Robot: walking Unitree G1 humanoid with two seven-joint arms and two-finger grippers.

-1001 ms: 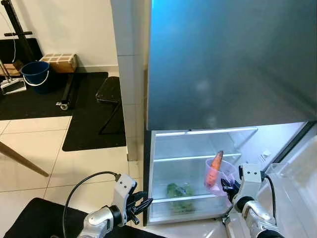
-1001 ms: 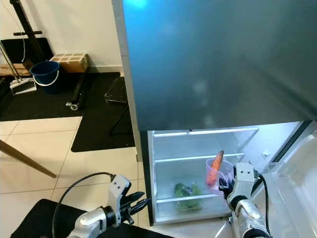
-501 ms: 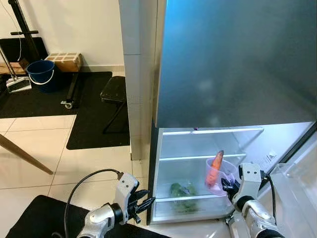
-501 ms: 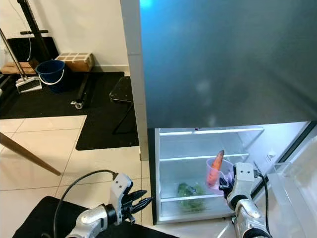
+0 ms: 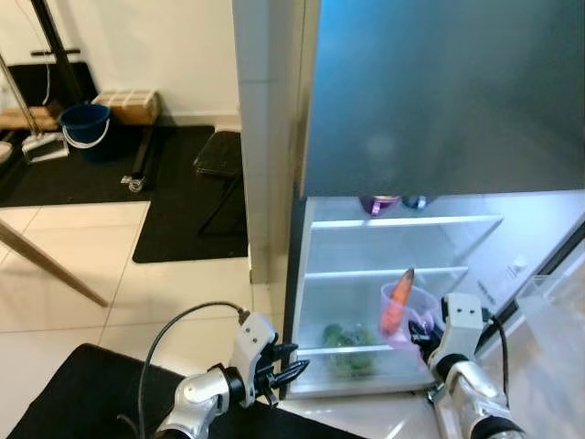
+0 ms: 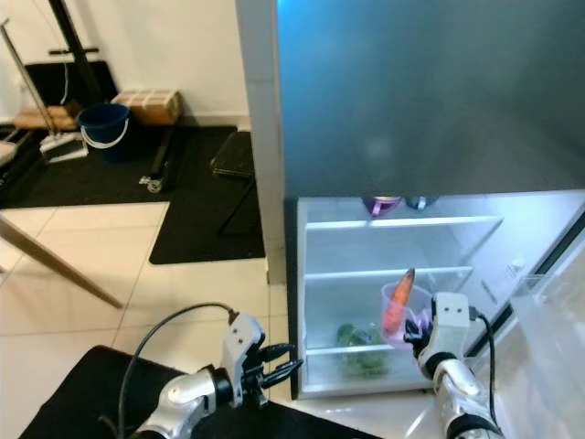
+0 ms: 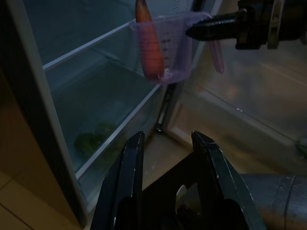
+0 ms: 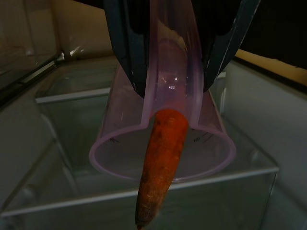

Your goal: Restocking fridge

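My right end effector (image 8: 170, 57) pinches the handle of a purple measuring cup (image 5: 403, 313) with a carrot (image 5: 396, 300) standing in it, held just before the open fridge (image 5: 393, 293), level with its middle glass shelf (image 5: 366, 273). My left end effector (image 5: 291, 364) hangs low beside the fridge's lower left corner, fingers spread and holding nothing. Greens (image 5: 345, 339) lie on the bottom shelf.

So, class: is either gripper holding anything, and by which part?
The right gripper holds a purple measuring cup by its handle, a carrot standing inside it, before the open fridge. The left gripper is open and holds nothing.
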